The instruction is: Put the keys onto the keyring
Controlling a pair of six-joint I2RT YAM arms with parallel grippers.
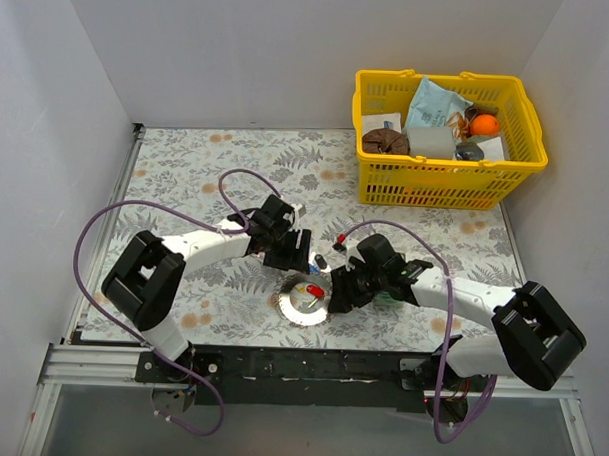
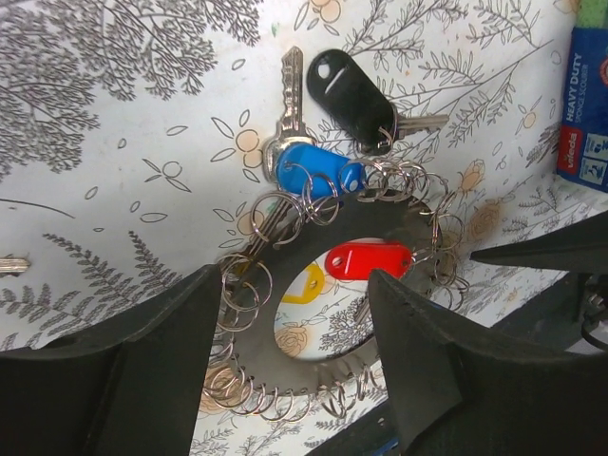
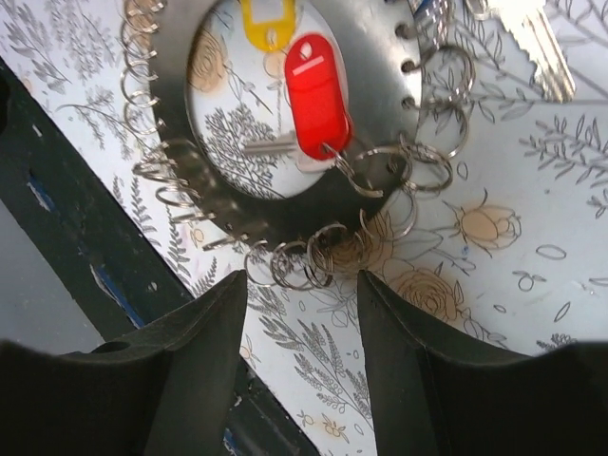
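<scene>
The keyring [image 1: 304, 306] is a flat silver hoop with several small split rings round its rim, lying near the table's front edge. A red-tagged key [image 3: 316, 90] and a yellow-tagged key [image 3: 266, 19] lie inside the hoop. A blue-tagged key [image 2: 313, 171] touches the rim, and a black-tagged key [image 2: 347, 90] lies just beyond it. My left gripper [image 2: 294, 277] is open above the hoop [image 2: 304, 375], with a finger on either side. My right gripper [image 3: 304, 280] is open just short of the hoop's rim [image 3: 370, 104]. Both grippers are empty.
A yellow basket [image 1: 436, 175] with assorted items stands at the back right. A blue pack of scourers lies right of the keys. A loose key tip [image 2: 9, 266] shows at far left. The black front rail [image 3: 66, 237] runs close beside the hoop.
</scene>
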